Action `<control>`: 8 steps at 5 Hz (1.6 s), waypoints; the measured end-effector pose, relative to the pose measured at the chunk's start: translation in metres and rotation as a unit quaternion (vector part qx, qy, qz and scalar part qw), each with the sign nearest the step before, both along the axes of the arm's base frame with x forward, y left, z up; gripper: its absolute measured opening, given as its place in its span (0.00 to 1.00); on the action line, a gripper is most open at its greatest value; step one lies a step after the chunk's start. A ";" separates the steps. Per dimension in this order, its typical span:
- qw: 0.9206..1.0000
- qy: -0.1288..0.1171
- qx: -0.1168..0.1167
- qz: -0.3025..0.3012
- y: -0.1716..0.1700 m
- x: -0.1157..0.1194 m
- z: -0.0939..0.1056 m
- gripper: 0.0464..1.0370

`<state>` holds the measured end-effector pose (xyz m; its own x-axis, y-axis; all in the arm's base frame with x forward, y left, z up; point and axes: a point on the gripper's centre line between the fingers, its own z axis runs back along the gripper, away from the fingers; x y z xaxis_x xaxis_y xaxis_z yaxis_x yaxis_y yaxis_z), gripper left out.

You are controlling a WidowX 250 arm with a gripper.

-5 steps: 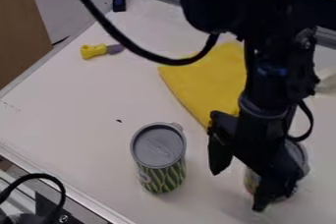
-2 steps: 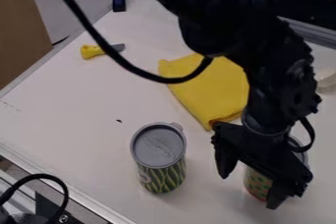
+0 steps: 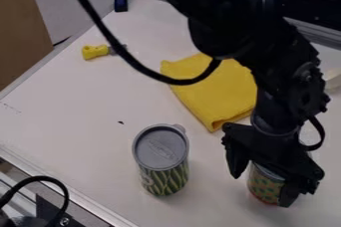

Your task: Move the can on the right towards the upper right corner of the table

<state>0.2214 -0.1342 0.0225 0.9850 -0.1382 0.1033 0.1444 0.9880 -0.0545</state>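
Your gripper point(image 3: 261, 191) hangs over the near right of the table point(image 3: 80, 111) with its fingers well apart, one just left of the right-hand can point(image 3: 265, 187) and the other in front of its right side; whether they straddle it at grasping depth, you can't tell from here. If you lower them off-centre, a fingertip could catch the rim and tip the upright can. Carried too low toward the far right, it could also snag the yellow cloth point(image 3: 214, 91) or bump the white object point(image 3: 333, 79) by the right edge.

Hand point(image 3: 261, 190) at right can point(image 3: 267, 183), yellow cloth point(image 3: 220, 94)
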 end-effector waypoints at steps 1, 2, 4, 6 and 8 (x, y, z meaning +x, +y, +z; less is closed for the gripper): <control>1.000 0.005 0.000 0.003 -0.002 0.014 -0.002 0.96; 1.000 -0.002 -0.004 0.002 -0.008 0.027 -0.002 0.96; 1.000 -0.013 -0.003 0.023 -0.019 0.061 -0.006 0.96; 0.999 -0.028 -0.011 0.036 -0.033 0.093 -0.004 0.96; 0.998 -0.037 -0.016 0.055 -0.045 0.117 -0.003 0.96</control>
